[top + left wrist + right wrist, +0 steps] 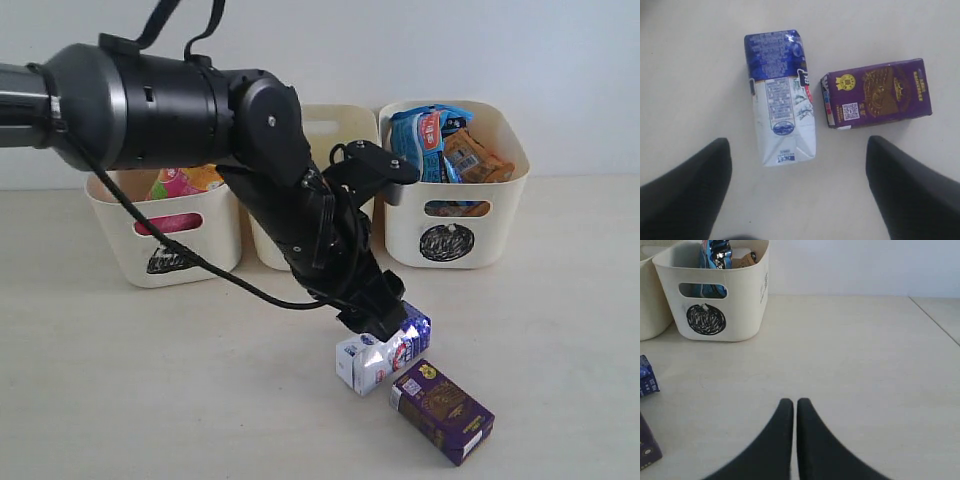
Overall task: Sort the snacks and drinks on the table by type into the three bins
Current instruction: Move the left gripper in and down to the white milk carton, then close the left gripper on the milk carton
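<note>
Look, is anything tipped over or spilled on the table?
Yes. The white and blue carton and the dark purple carton both lie on their sides on the table, not standing up. No spill shows.

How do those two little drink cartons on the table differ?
The white and blue paper carton has one pinched, wedge-shaped end; the dark purple, gold-printed carton is a square-edged brick. The white one lies crosswise to the purple one. Both lie flat on the pale table.
</note>
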`<state>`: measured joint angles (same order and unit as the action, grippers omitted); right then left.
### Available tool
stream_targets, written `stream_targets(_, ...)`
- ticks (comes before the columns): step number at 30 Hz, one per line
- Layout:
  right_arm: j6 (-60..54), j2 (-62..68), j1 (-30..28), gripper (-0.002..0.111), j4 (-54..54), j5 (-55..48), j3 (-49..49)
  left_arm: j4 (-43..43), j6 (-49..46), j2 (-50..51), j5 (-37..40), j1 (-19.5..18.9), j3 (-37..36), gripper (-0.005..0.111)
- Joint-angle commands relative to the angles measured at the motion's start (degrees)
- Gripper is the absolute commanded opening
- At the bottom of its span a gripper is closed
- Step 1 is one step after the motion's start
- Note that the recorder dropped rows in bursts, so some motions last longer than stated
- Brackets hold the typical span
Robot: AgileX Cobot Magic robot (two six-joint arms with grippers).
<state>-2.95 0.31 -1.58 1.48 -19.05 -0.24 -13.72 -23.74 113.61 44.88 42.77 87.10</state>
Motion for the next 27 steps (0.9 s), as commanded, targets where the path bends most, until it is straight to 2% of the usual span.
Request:
stream_targets(1, 0.06, -0.31, -0.09, 0.000, 0.00, 0.51, 0.24, -0.64, -0.54, 3.27, 0.91, 0.44, 3.35, 0.070)
stream_targets(13, 0.06, -0.31, -0.09, 0.000, 0.00, 0.51, 0.24, -0.26, -0.54, 12.01, 1.82, 0.33, 10.19, 0.070)
stream_targets(27, 0.08, -0.31, -0.09, 0.000, -0.01, 0.51, 0.24, 1.50, -0.32, 17.57, 1.50, -1.03, 12.61, 0.067)
